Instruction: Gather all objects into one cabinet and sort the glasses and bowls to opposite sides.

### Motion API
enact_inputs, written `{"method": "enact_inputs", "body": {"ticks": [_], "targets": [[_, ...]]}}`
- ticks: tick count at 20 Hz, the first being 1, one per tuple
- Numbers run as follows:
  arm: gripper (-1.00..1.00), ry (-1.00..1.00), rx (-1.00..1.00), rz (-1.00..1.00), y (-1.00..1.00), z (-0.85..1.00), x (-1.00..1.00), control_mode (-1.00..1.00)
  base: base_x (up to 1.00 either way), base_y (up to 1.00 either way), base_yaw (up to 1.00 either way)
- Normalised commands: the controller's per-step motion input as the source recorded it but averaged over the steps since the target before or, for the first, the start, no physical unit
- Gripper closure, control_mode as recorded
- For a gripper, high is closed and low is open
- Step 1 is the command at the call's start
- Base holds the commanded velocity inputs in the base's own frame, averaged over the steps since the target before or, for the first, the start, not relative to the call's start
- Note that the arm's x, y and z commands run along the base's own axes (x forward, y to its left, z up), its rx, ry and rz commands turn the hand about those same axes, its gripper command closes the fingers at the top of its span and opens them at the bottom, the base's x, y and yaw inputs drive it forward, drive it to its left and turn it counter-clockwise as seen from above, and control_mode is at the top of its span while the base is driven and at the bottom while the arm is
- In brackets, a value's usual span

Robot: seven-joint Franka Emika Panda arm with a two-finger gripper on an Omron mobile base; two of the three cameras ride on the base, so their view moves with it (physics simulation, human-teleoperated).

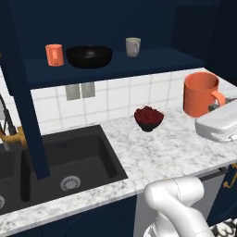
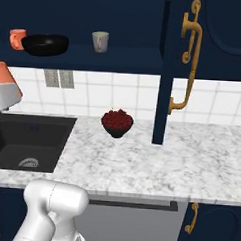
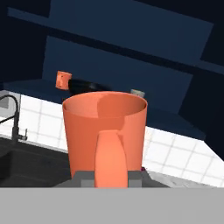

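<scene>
My gripper [image 3: 111, 177] is shut on the handle of an orange mug [image 3: 105, 131], held upright in the air above the counter. This mug [image 1: 200, 95] hangs right of the dark red bowl [image 1: 148, 118], which sits on the marble counter. On the navy cabinet shelf [image 1: 152, 62] stand another orange mug [image 1: 54, 54], the wide black bowl [image 1: 89, 56] and a grey-beige mug [image 1: 133, 46], left to right. In the right base view the held mug [image 2: 2, 74] shows at the left edge, and the red bowl [image 2: 117, 123] sits mid-counter.
A black sink [image 1: 69, 157] with a faucet [image 1: 7, 120] lies left of the red bowl. A tall navy panel [image 1: 28, 115] stands by the sink. An open cabinet door with a gold handle [image 2: 188, 61] hangs to the right. Wall outlets [image 1: 79, 90] sit under the shelf.
</scene>
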Motion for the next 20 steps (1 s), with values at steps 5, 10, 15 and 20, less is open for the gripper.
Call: {"method": "enact_inputs", "body": {"ticks": [5, 10, 15, 20], "targets": [[1.00, 0.52, 0.01, 0.00, -0.03, 0.24, 0.33, -1.00, 0.00, 0.00, 0.00], [1.00, 0.16, 0.07, 0.03, -0.30, 0.04, 0.11, -1.00, 0.00, 0.00, 0.00], [1.00, 0.00, 0.09, 0.07, -0.58, -0.19, 0.46, -1.00, 0.00, 0.00, 0.00], [1.00, 0.00, 0.08, 0.01, -0.36, -0.05, 0.62, -1.00, 0.00, 0.00, 0.00]]}}
